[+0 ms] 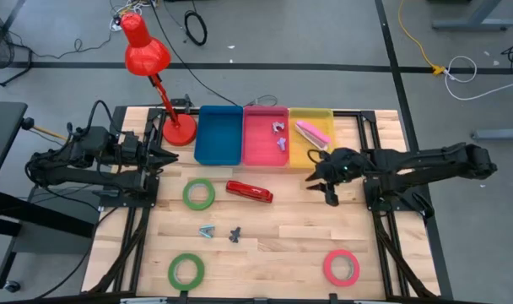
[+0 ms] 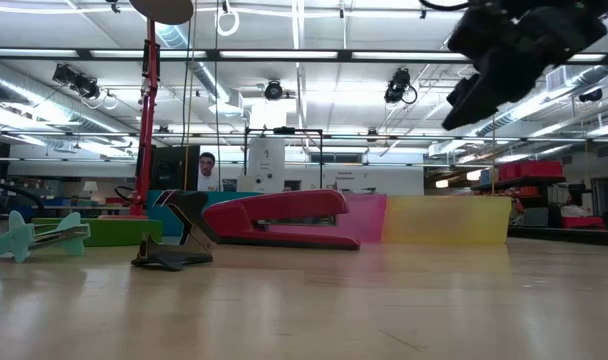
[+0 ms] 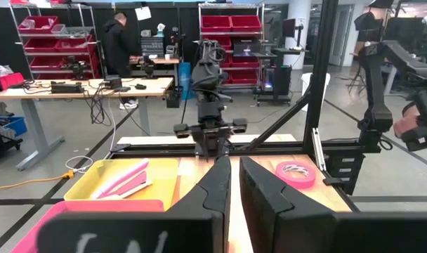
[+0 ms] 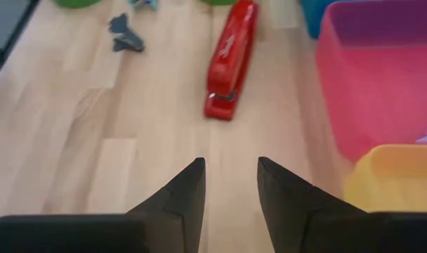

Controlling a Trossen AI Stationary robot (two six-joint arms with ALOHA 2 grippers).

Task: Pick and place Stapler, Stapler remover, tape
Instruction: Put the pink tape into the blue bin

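We note the right gripper [image 1: 324, 181] hovering part-open and empty near the yellow plastic bin [image 1: 299, 152]. The glossy red stapler [image 1: 249, 192] lies to its left at table centre, long axis roughly left-right, nearer this arm. The left gripper [image 1: 159, 158], closed, waits far left.

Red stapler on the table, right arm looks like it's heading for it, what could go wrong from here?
The right gripper hangs open above the table, off to one side of the red stapler.
1. The stapler lies at an angle to the bins, so jaws not turned to match may close on a corner and spin it.
2. A pushed stapler could slide toward the green tape beside it.
3. The pink bin sits close behind; a low swing there could clip its wall.
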